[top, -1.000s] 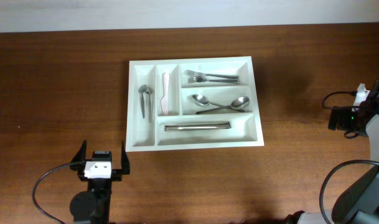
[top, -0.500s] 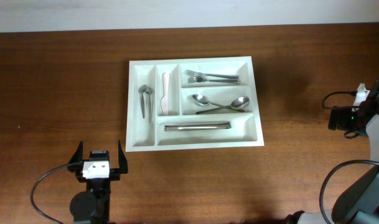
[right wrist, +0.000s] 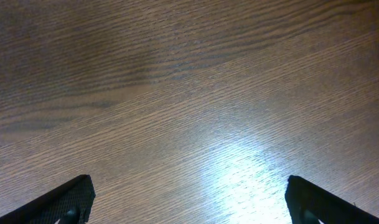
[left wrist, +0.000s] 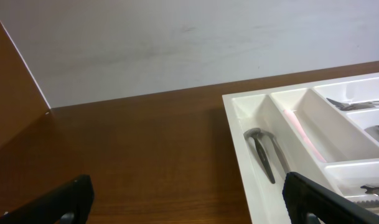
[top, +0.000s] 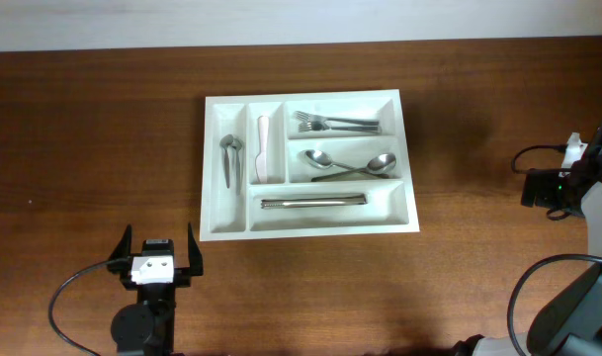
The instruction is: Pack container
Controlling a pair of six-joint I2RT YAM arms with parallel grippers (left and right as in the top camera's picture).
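The white container [top: 310,229] lies in the middle of the table with five compartments. It holds small spoons [top: 230,158], a pale pink utensil [top: 264,148], forks [top: 335,124], two spoons [top: 350,165] and knives [top: 313,202]. My left gripper [top: 156,249] is open and empty, in front of the container's left corner. In the left wrist view the container [left wrist: 239,143] is at the right, the left gripper [left wrist: 189,200] over bare wood. My right gripper [right wrist: 189,199] is open and empty over bare table; its arm [top: 577,188] is at the far right.
A pale wall runs along the table's far edge [left wrist: 177,43]. Black cables loop near the left arm base [top: 73,287] and the right arm [top: 533,287].
The left gripper shifted a little to the left between the earliest frame and half a second ago, and has been still since. The right arm has not moved.
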